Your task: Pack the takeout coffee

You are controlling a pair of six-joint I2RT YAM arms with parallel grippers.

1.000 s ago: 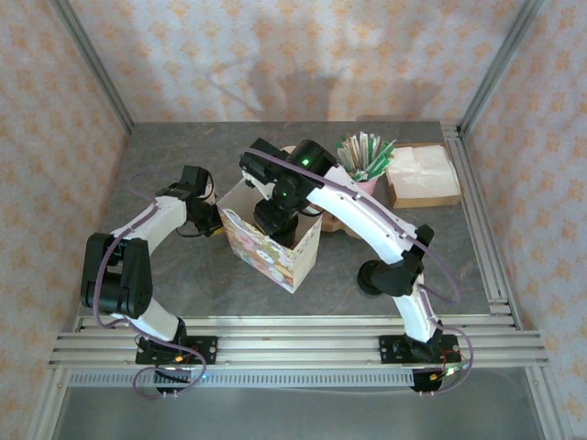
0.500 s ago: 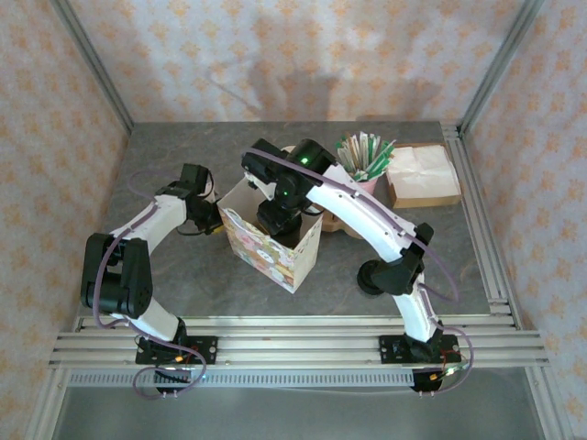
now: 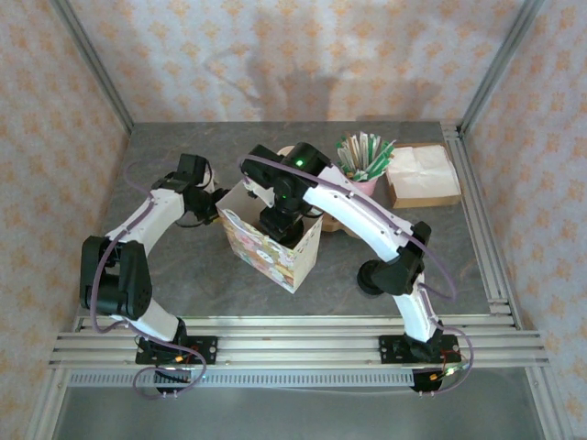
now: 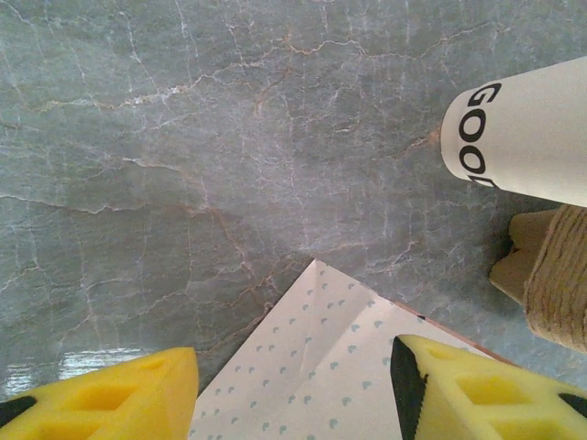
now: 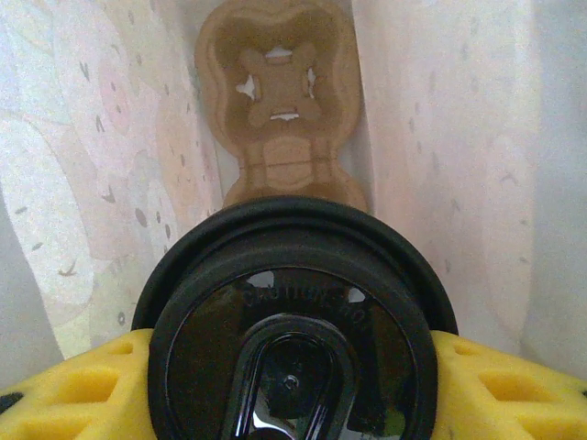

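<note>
The takeout coffee (image 5: 292, 330), seen from above as a round black lid, is held inside the patterned paper bag (image 3: 271, 251). My right gripper (image 5: 293, 390) is shut on it, a yellow pad (image 5: 78, 390) on each side. In the top view the right gripper (image 3: 277, 220) reaches down into the bag's open top. A brown cardboard cup carrier (image 5: 280, 92) lies on the bag's floor below the cup. My left gripper (image 4: 293, 390) stands open at the bag's back left corner (image 4: 316, 367), its pads astride the paper and not touching it. In the top view the left gripper (image 3: 213, 202) sits beside the bag.
A white paper cup printed "GOOD" (image 4: 527, 137) and a twine-wrapped brown thing (image 4: 559, 275) stand just beyond the bag. A pink cup of green sticks (image 3: 365, 163) and a tray of napkins (image 3: 422, 176) sit at the back right. Bare table (image 3: 183, 275) lies at the front left.
The left arm has drawn back a little toward the far side, with its jaws slightly wider. The right gripper has stayed in the bag with the cup.
</note>
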